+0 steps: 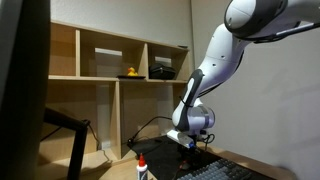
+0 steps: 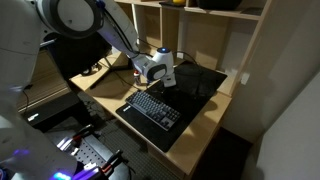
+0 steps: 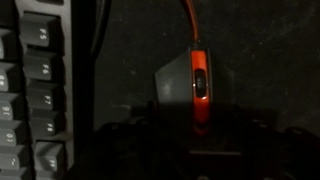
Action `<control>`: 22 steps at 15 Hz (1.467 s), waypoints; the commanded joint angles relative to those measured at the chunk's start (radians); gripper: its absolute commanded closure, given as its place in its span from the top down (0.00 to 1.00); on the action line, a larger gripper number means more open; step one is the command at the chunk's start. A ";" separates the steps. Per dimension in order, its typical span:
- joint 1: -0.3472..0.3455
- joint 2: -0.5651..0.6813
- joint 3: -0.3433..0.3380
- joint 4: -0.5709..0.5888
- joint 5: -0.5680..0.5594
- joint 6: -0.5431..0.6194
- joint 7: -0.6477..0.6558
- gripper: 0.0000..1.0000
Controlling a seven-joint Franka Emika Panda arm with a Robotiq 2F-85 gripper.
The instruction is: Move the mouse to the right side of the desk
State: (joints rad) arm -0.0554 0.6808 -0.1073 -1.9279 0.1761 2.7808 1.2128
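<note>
Dark worktop [image 3: 262, 60], keyboard [image 3: 35, 90] alongside: I am hanging over the red-striped mouse [image 3: 196, 92]; whether my jaws are spread, I cannot tell.

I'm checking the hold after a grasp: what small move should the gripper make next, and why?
Probably keep the grip on the mouse and carry it toward the right side of the desk. In the wrist view it lies on the desk beside the keyboard, roughly centred ahead of the gripper, most likely gripped already.
</note>
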 commanded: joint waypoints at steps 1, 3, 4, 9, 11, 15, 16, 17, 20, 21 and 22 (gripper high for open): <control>0.017 -0.001 -0.016 -0.003 0.048 0.013 -0.018 0.70; -0.006 -0.025 0.024 -0.060 0.128 0.178 -0.052 0.45; 0.010 0.000 0.010 -0.045 0.125 0.272 -0.044 0.45; 0.035 0.085 -0.015 0.183 0.113 0.407 -0.076 0.45; 0.003 0.064 0.024 0.147 0.125 0.548 -0.120 0.45; -0.075 0.047 0.076 0.138 0.073 0.502 -0.241 0.45; -0.056 0.039 0.034 0.119 0.096 0.482 -0.271 0.45; -0.101 0.004 0.076 0.098 0.091 0.416 -0.307 0.45; -0.180 -0.053 0.139 0.058 0.128 0.281 -0.384 0.45; -0.220 -0.067 0.177 0.051 0.149 0.236 -0.420 0.45; -0.242 -0.166 0.188 -0.049 0.177 0.205 -0.457 0.45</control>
State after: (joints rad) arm -0.2131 0.6866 0.0030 -1.8136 0.2850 3.0863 0.8667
